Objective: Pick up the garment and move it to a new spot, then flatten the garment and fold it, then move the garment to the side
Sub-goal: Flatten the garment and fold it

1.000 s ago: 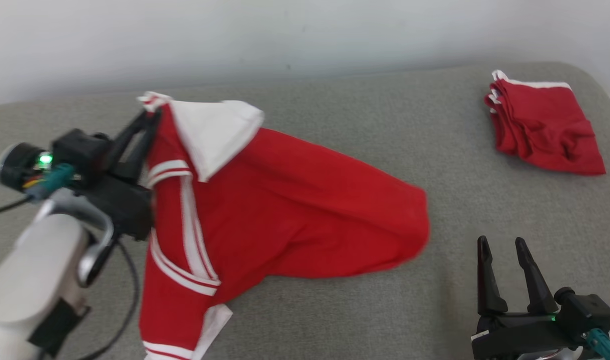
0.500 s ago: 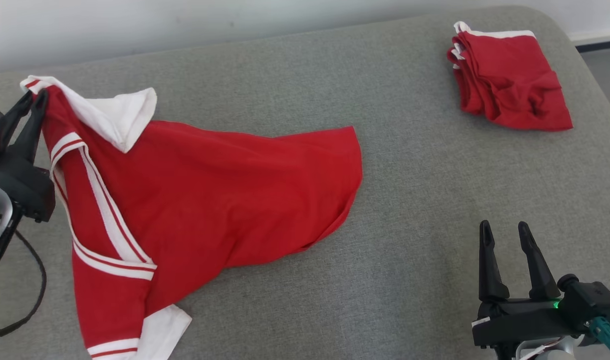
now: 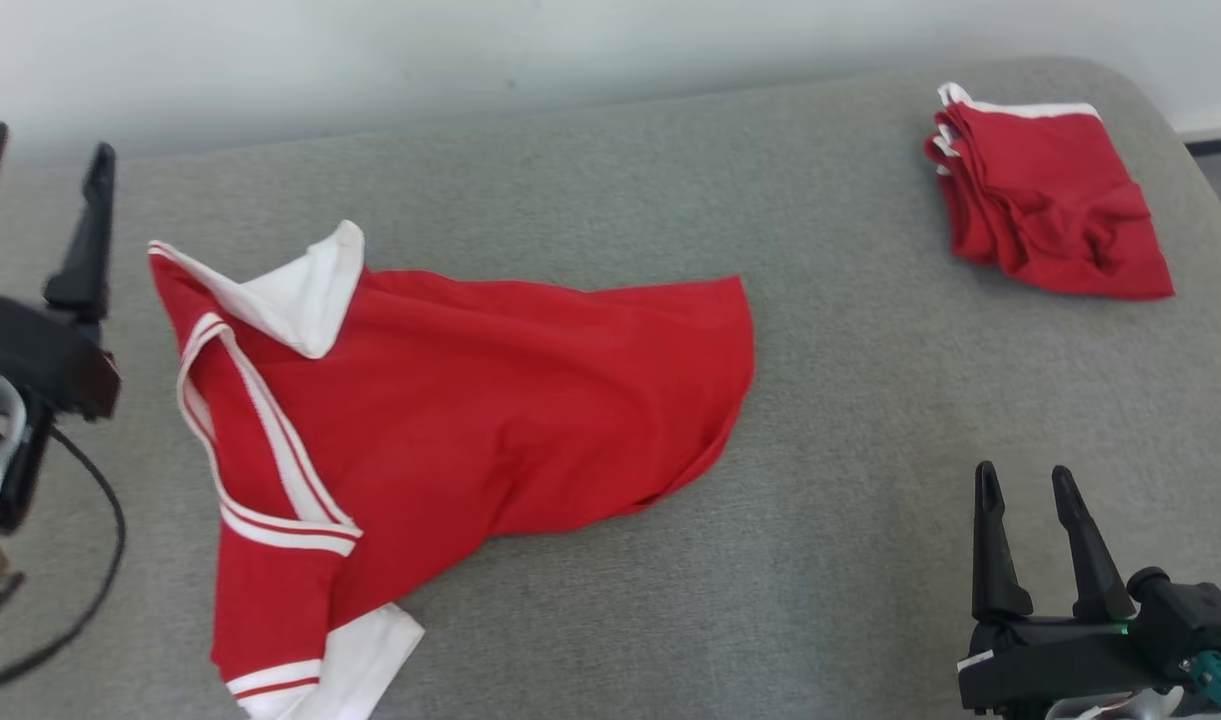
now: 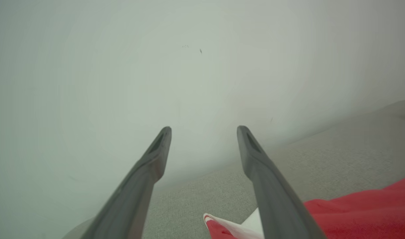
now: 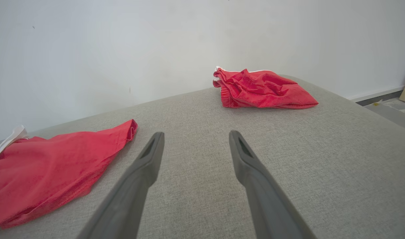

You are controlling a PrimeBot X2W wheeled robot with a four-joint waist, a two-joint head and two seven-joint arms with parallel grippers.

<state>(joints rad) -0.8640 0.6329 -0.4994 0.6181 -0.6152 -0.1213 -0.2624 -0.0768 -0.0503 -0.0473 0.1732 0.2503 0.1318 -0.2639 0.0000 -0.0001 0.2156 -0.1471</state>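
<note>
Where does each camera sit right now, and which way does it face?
Head view: on the head, facing forward and down at shirt, folded garment, grey surface; left end effector at left edge, right end effector lower right.
Left wrist view: on left wrist, facing the wall, shirt lower right; own fingers show.
Right wrist view: on right wrist, facing across the grey surface toward the folded garment; own fingers show.
Shared: head and right wrist both show the folded garment.

My red polo shirt (image 3: 470,400) lies loose and rumpled, not yet flat. Its white collar (image 3: 305,295) is flipped up just right of my left fingers (image 3: 88,230), the striped sleeve (image 3: 270,600) points toward me, and the hem (image 3: 735,390) is well short of my right fingers (image 3: 992,550).
</note>
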